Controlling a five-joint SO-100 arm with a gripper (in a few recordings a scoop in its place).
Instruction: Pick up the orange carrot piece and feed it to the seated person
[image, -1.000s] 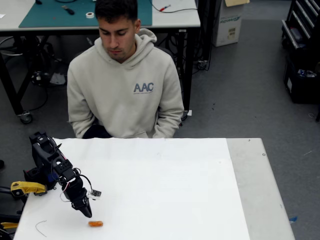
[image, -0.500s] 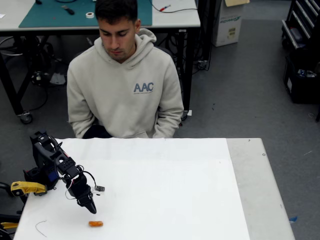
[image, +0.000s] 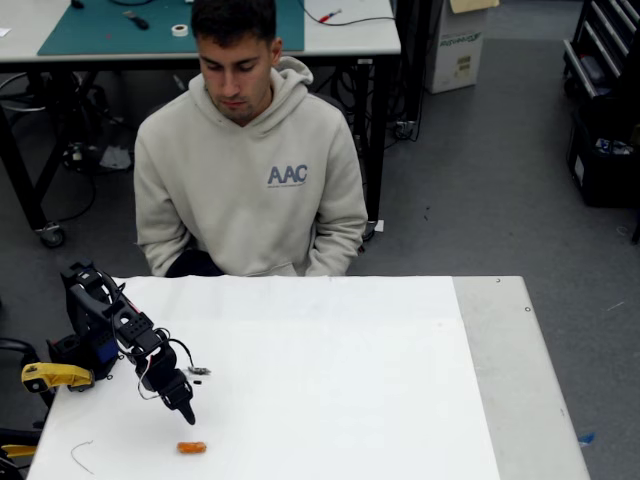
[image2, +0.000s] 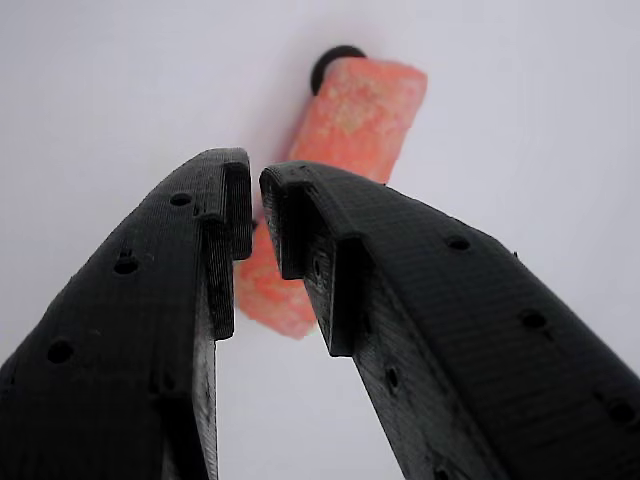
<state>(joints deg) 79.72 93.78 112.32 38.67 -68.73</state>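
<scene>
Black gripper (image: 187, 414) hangs just above the orange carrot piece (image: 192, 447) at the near left part of the white table (image: 330, 390)

In the fixed view the carrot piece lies flat on the table sheet, at about 6 o'clock from the gripper tip and not touching it; the arm reaches to it from its base at the table's left edge, at about 10 o'clock from the carrot. In the wrist view the two black fingers (image2: 350, 270) are almost pressed together, with only a thin slit between the tips, and nothing is held between them; the carrot piece (image2: 350, 130) lies behind the tips, running from about 1 o'clock toward 7 o'clock. The seated person (image: 250, 170) in the beige hoodie sits behind the far edge of the table, at 12 o'clock, well apart from the carrot, with the head bent down. A yellow tool (image: 55, 376) lies beside the arm base, at its 8 o'clock
</scene>
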